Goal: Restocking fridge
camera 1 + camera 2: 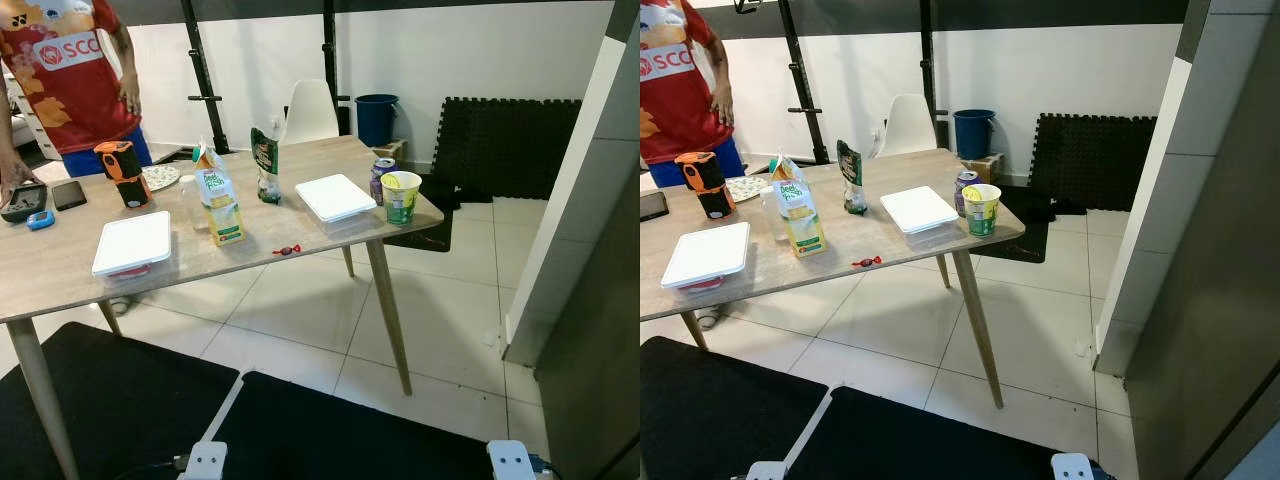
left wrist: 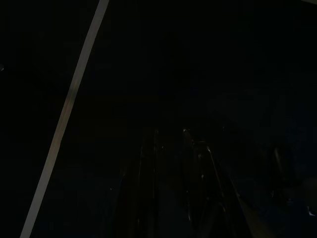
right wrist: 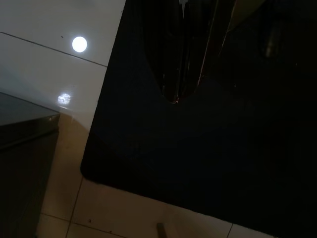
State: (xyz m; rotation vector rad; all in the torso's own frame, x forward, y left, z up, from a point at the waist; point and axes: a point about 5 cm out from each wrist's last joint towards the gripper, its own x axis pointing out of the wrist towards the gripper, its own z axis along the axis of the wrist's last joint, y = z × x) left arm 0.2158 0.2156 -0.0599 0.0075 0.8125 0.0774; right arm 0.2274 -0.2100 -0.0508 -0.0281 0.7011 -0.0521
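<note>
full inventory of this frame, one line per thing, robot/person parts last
table: 1, light wood, centre.
lidded container: 2, white, one near front left edge, other toward right end.
juice carton: 1, yellow-green, mid table.
snack bag: 1, dark green, behind carton.
paper cup: 1, yellow-green, right corner.
can: 1, purple, behind cup.
candy: 1, red, front edge.
orange-black bottle: 1, back left.
plate: 1, patterned, beside bottle.
phone: 1, black, far left.
chair: 1, white, behind table.
bucket: 1, blue, by wall.
floor mats: black, near floor.
person: 1, red shirt, behind table's left end.
left gripper: dark, idle.
right gripper: over black mat, idle.
</note>
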